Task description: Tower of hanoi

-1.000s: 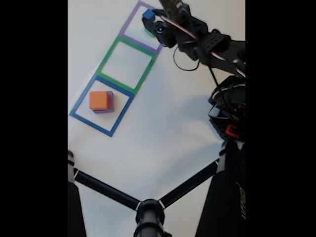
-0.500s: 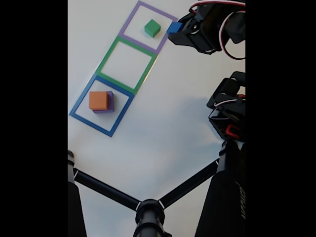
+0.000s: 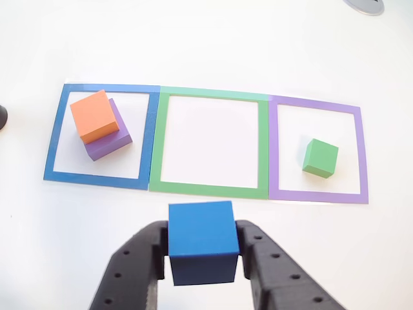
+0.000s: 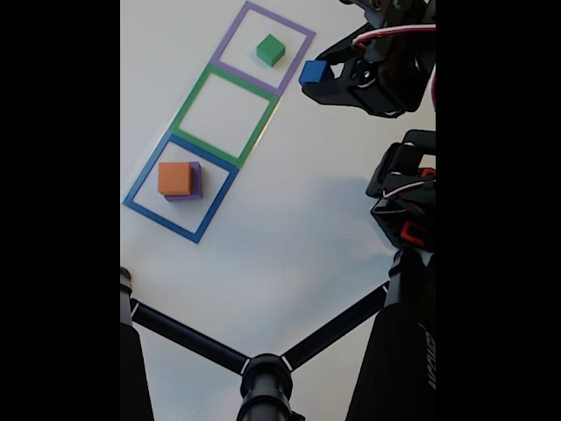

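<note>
Blocks first, from left to right in the other view: the orange block [image 3: 95, 116] sits on the purple block [image 3: 110, 137] inside the blue outline [image 3: 58, 139], turned slightly so a purple corner shows beneath. The green outline [image 3: 210, 97] in the middle has nothing in it. The green block [image 3: 321, 157] rests alone on the table inside the purple outline [image 3: 316, 195], right of centre. In front of the row, the gripper [image 3: 203, 253] holds the blue cube [image 3: 201, 239], its two black fingers [image 3: 261, 258] clamped against the cube's left and right faces; the cube is lifted clear of the table.

In the fixed view the gripper [image 4: 314, 74] carries the blue cube [image 4: 311, 72] just beside the purple outline [image 4: 254, 79], near the green block [image 4: 270, 50].

The step in hand looks like carrying the smallest piece to its next square (which square is meant cannot be read from the pictures). To do it well, keep the cube high enough to pass over any block, centre it above the chosen spot, square its edges to the outline, lower it until it bears weight, and only then let the fingers part. If it goes onto the green block, alignment matters most, since that top face is small.
</note>
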Action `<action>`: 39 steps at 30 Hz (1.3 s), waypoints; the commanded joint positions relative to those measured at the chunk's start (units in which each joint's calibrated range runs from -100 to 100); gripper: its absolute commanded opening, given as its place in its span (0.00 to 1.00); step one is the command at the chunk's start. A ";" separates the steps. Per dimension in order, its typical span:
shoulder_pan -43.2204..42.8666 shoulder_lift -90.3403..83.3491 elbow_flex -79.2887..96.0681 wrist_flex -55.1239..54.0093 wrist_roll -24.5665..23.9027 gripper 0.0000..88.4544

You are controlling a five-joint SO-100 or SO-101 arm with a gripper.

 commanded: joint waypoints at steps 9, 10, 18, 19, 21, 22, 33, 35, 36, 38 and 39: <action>2.39 -3.16 50.65 -49.72 0.18 0.03; 3.06 -2.59 58.02 -59.68 0.18 0.02; 3.25 15.82 80.20 -106.65 0.18 0.03; 3.16 18.96 81.20 -111.10 0.18 0.03; 2.97 25.10 82.20 -118.95 0.18 0.03; 2.97 28.17 82.20 -122.27 0.18 0.03; 5.46 60.14 77.11 -153.61 0.18 0.03; 5.55 62.97 76.20 -156.20 0.18 0.03; 5.55 64.02 75.92 -156.93 0.18 0.03; 5.27 65.31 75.11 -157.58 0.18 0.04; 5.27 65.88 74.74 -157.58 0.18 0.04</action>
